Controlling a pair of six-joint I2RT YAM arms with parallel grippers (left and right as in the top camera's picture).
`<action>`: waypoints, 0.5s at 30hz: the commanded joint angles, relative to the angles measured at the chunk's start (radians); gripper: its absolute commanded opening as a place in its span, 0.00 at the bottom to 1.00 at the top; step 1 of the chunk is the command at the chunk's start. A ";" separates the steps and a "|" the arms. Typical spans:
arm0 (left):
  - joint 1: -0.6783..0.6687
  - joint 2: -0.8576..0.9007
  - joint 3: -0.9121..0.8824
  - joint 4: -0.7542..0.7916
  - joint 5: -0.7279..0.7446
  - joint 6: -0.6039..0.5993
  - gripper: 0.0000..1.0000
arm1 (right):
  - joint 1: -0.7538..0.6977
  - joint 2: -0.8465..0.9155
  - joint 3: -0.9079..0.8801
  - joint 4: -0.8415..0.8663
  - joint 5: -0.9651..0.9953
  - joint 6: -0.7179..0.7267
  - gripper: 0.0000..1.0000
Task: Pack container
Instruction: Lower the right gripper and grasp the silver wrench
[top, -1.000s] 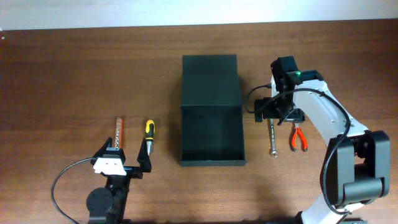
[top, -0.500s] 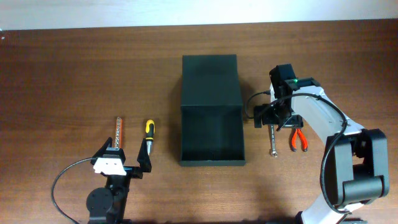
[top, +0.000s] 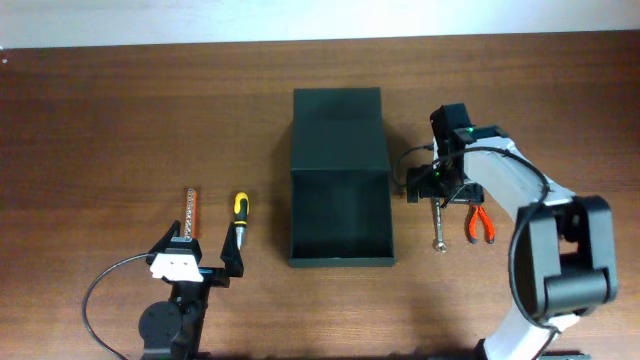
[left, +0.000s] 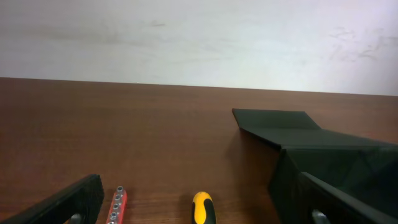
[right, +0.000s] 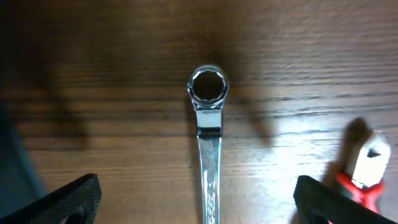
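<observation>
The container (top: 340, 215) is a dark green-black box at the table's middle, its flap lid (top: 338, 130) folded open towards the back. It also shows in the left wrist view (left: 336, 168). A silver wrench (top: 438, 228) lies right of it. My right gripper (top: 440, 192) is open and hangs low over the wrench's upper end; in the right wrist view the wrench (right: 209, 149) lies midway between the open fingers (right: 199, 214). Red pliers (top: 479, 224) lie right of the wrench. My left gripper (top: 197, 252) is open and empty at the front left.
A yellow-and-black screwdriver (top: 238, 218) and an orange bit holder (top: 189, 213) lie just beyond the left gripper; both show in the left wrist view, the screwdriver (left: 203, 208) and the bit holder (left: 115, 206). The pliers' tip (right: 367, 163) shows by the right finger.
My right gripper has moved a little straight down, settling lower over the wrench's upper end. The left arm and all tools have not moved.
</observation>
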 joint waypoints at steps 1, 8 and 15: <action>0.006 -0.008 -0.005 0.001 0.015 0.016 0.99 | -0.005 0.050 -0.005 0.000 0.011 0.000 0.99; 0.006 -0.008 -0.005 0.001 0.015 0.016 0.99 | -0.005 0.085 -0.005 -0.013 0.012 -0.074 0.99; 0.006 -0.008 -0.005 0.001 0.015 0.016 0.99 | -0.005 0.085 -0.005 -0.011 0.016 -0.074 0.99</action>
